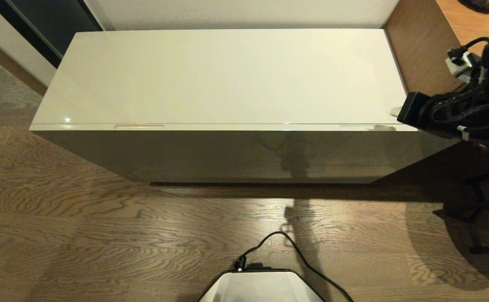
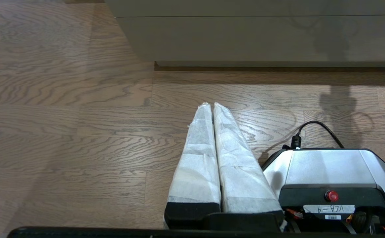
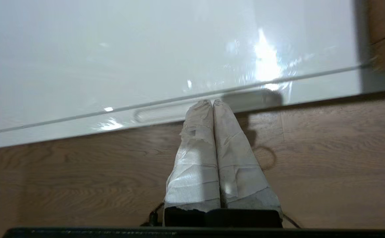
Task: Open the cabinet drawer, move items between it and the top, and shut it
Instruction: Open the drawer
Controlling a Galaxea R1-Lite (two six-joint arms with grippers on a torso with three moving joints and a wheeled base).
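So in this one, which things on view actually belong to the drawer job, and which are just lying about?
Belongs to the job:
- cabinet drawer, closed, with recesses along its front edge
- cabinet top
- right gripper, shut, at the right-hand recess

Just there:
- left gripper, shut, parked low over the floor
- wooden floor
- brown desk
- robot base and its black cable

Top [image 1: 227, 75] bare, open to reach; brown desk side panel [image 1: 420, 54] walls right end.
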